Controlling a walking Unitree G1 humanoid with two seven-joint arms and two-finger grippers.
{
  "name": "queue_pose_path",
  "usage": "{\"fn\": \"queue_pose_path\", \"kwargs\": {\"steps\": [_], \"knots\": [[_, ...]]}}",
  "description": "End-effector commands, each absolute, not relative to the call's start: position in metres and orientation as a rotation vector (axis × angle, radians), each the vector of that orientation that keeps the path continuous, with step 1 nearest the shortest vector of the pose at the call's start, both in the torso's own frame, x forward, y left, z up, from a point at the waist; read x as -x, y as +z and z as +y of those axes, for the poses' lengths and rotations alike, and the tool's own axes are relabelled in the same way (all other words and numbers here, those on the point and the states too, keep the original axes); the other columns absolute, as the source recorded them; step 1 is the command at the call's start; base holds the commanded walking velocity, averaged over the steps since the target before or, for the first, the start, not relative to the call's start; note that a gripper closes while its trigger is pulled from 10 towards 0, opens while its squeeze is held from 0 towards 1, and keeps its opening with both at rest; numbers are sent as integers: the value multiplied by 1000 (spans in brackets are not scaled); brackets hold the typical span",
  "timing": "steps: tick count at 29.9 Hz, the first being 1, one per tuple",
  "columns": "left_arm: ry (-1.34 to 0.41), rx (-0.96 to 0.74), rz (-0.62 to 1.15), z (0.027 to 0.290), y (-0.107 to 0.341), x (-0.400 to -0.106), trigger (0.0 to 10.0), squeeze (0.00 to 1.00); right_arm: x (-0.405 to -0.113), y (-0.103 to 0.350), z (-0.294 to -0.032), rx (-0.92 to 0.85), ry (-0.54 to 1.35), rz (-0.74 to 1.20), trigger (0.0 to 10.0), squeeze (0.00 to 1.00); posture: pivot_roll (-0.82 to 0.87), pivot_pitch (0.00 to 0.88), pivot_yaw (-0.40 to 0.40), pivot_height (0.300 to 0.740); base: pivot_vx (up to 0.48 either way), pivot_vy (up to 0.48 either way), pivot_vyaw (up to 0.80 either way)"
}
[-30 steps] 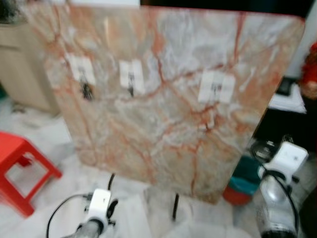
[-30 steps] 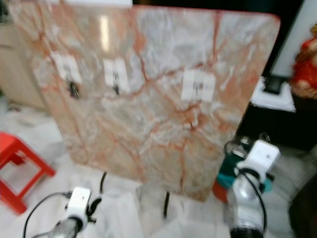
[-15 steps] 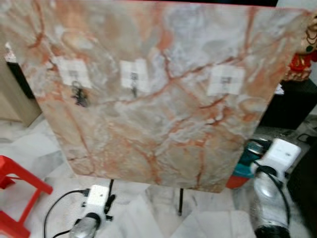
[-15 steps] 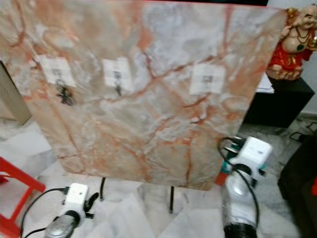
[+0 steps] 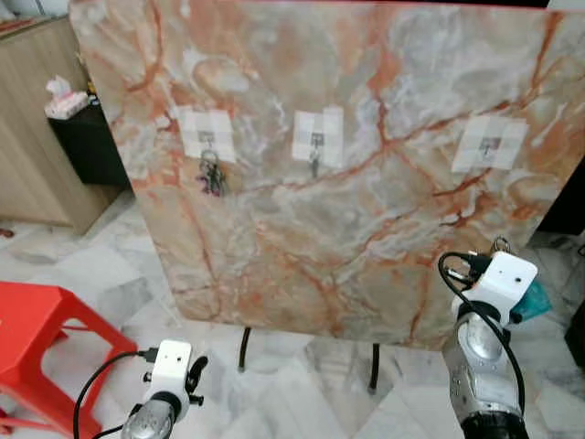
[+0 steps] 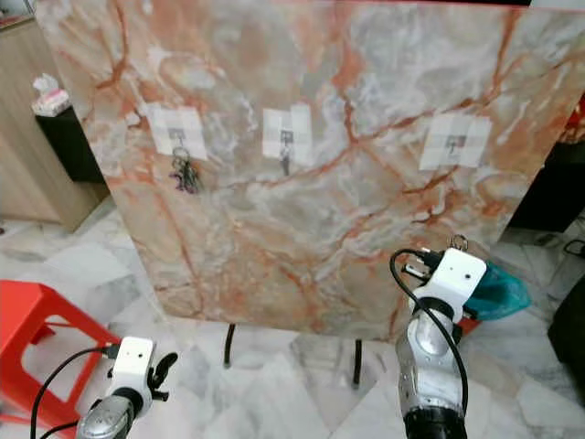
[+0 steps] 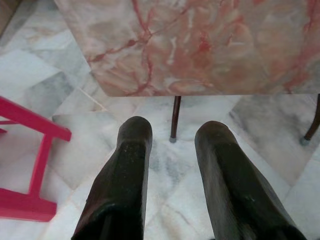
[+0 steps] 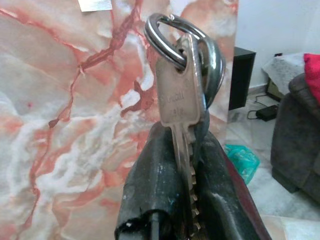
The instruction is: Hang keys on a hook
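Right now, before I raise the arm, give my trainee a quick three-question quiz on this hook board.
1. True or false: the right gripper is shut on the key.
2. Which hook already carries keys? A) left hook B) middle hook C) right hook
3. Fill in: the left gripper hangs open over the ____ floor.

Key: 1 true; 2 A, the key bunch hangs there; 3 marble.

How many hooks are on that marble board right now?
3, in a row across the marble board: left hook holding a bunch of keys, middle hook with something small hanging, right hook bare. None looks hidden.
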State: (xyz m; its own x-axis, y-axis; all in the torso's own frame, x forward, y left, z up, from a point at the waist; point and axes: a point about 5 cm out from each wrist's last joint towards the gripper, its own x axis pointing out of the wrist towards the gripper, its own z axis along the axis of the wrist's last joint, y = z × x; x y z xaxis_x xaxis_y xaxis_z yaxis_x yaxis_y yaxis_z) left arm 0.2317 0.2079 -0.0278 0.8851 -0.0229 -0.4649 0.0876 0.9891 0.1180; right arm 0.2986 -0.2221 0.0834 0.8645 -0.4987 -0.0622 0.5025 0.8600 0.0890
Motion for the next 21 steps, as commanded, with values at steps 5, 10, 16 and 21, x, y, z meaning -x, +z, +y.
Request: {"fn": "queue_pose_path", "kwargs": {"steps": [5, 10, 16, 21], "knots": [[-68, -107, 467, 204, -28, -230, 10000, 0, -303, 93, -231, -73, -581, 3, 10000, 0, -4, 0, -2, 740, 0, 0, 0], [-68, -92, 460, 204, -27, -230, 10000, 0, -312, 99, -226, -72, -563, -13, 10000, 0, -7, 0, -1, 740, 0, 0, 0], [-72, -79, 457, 202, -26, -233, 10000, 0, -321, 107, -224, -70, -545, -26, 10000, 0, -13, 0, -2, 740, 0, 0, 0], [-86, -69, 462, 199, -27, -232, 10000, 0, -322, 107, -221, -71, -533, -28, 10000, 0, -12, 0, -2, 740, 0, 0, 0]]}}
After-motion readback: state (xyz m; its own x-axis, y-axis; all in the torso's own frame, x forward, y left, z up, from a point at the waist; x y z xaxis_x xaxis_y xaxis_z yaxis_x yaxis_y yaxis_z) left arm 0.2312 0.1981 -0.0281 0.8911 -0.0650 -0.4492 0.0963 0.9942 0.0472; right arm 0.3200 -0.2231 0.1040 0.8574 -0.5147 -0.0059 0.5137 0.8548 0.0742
